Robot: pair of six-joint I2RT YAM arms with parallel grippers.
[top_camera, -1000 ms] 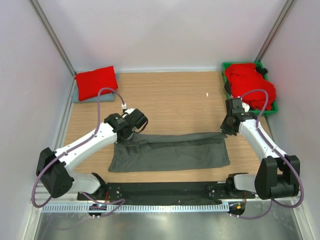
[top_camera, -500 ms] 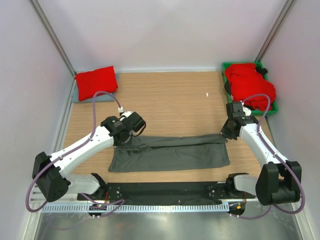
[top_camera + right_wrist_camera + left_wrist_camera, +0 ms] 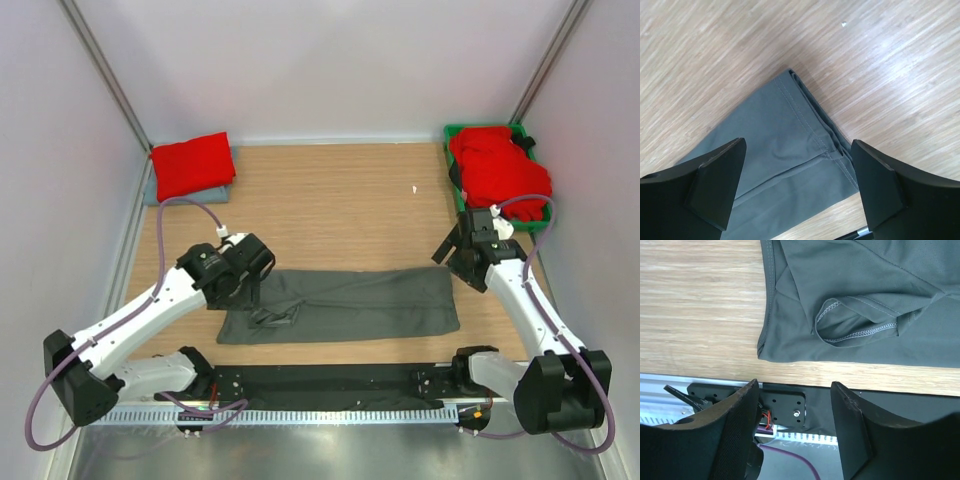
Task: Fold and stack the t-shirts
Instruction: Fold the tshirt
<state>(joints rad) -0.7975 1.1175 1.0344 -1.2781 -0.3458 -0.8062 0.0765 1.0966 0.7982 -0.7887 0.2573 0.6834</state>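
Note:
A dark charcoal t-shirt [image 3: 350, 305] lies flat on the wooden table as a long band, folded lengthwise. My left gripper [image 3: 256, 292] hovers over its left end, open, with nothing between the fingers. In the left wrist view the left gripper [image 3: 795, 387] sits past the shirt's near edge, and the shirt [image 3: 865, 300] shows a sleeve hem and a folded corner. My right gripper [image 3: 452, 256] stands open above the shirt's right end. In the right wrist view the right gripper [image 3: 799, 145] straddles the shirt's corner [image 3: 785, 150] without touching it.
A folded red t-shirt [image 3: 192, 165] rests on a pale blue-grey one [image 3: 195, 194] at the back left corner. A green bin [image 3: 455, 132] at the back right holds crumpled red shirts [image 3: 500, 170]. A black mount plate [image 3: 330, 382] and a metal rail run along the near edge.
Both grippers opened and let go of the charcoal shirt's edge. The raised flap dropped flat onto the shirt. The left gripper moved left and nearer; the right one drew back slightly.

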